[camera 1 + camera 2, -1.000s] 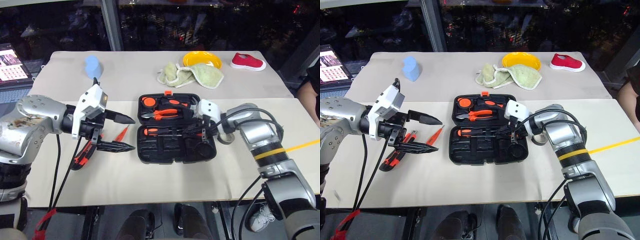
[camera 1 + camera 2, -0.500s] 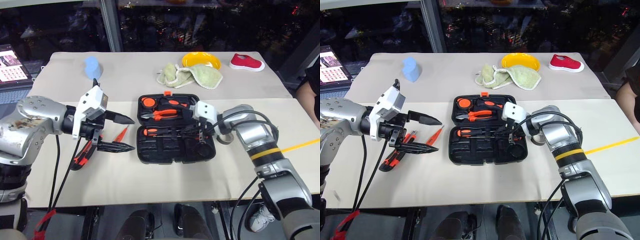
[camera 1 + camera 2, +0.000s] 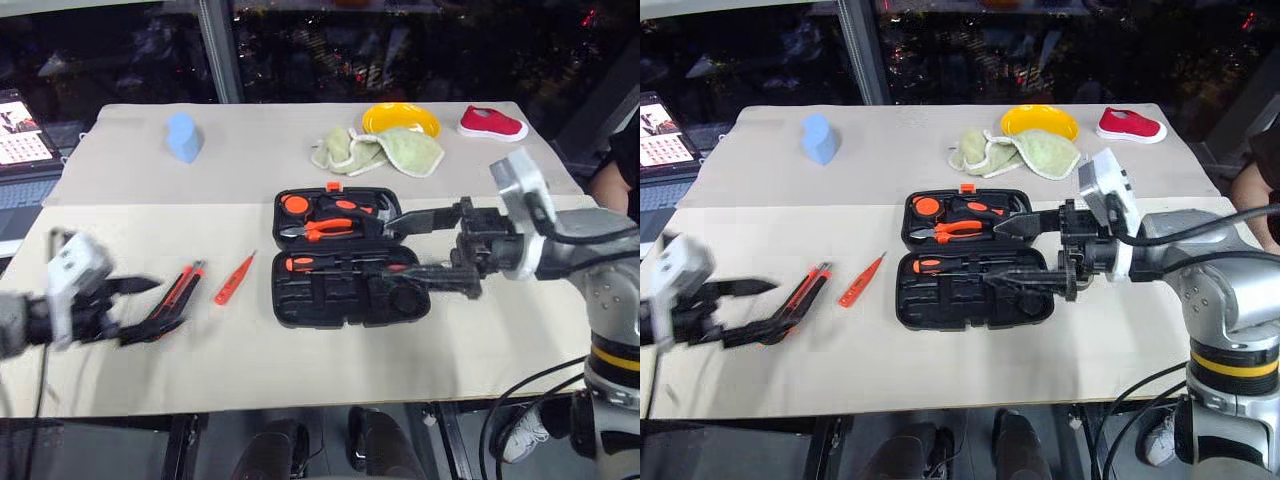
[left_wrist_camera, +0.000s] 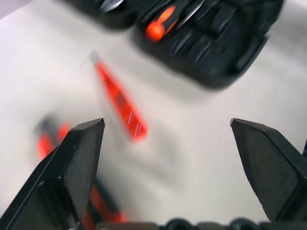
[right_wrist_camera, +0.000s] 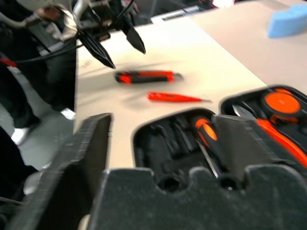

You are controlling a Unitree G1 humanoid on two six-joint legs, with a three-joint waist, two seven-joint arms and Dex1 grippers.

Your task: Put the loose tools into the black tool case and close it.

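Observation:
The black tool case (image 3: 300,300) lies open mid-table, with orange-handled tools and two black-and-orange screwdrivers (image 3: 335,264) in its slots. An orange-and-black utility knife (image 3: 178,291) and a slim orange tester pen (image 3: 233,279) lie loose on the cloth to the left of the case. My left gripper (image 3: 165,305) is open low at the front left, its fingertips just by the knife's near end. My right gripper (image 3: 385,248) is open and points left, hovering above the right half of the case with nothing between its fingers. In the left wrist view the pen (image 4: 120,103) lies ahead of the open fingers.
At the back of the table are a blue block (image 3: 183,136), a green cloth (image 3: 385,150), a yellow plate (image 3: 403,118) and a red shoe (image 3: 493,123). A laptop (image 3: 20,150) sits at the left edge. A person's arm (image 3: 608,185) shows at the right edge.
My right gripper has opened and lifted back and up out of the case. My left arm has swung down and left, from beside the case to the front left by the knife.

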